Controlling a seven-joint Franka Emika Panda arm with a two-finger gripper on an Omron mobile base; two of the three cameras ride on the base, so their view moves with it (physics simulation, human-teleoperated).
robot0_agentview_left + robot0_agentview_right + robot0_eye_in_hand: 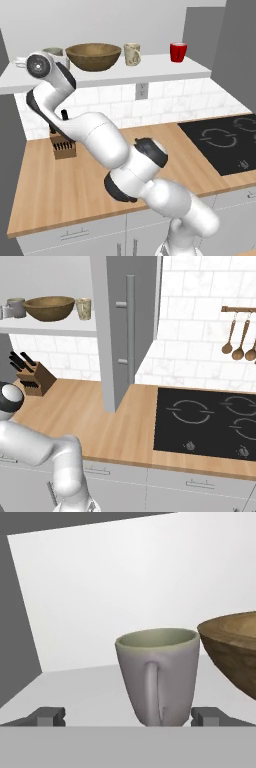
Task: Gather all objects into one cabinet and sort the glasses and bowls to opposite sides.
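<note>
On the white shelf point(155, 71) of the open cabinet stand, from left to right, a small grey cup point(52, 51), a wide brown wooden bowl point(93, 55), a cream mug point(132, 54) and a red cup point(178, 52). My gripper point(130, 717) is at the shelf's left end and is open. The grey cup point(157, 674) stands upright between the fingertips point(50, 716) with its handle facing the camera. It sits nearer the right tip, with a gap on the left. The bowl point(232, 647) is just to its right. The right base view shows the grey cup point(16, 307), bowl point(49, 307) and mug point(83, 308).
A grey cabinet door point(125, 331) with a long bar handle stands open over the wooden counter point(45, 195). A knife block point(64, 147) sits at the counter's back left under the shelf. A black cooktop point(225, 140) lies to the right, and wooden spoons point(240, 336) hang on the wall.
</note>
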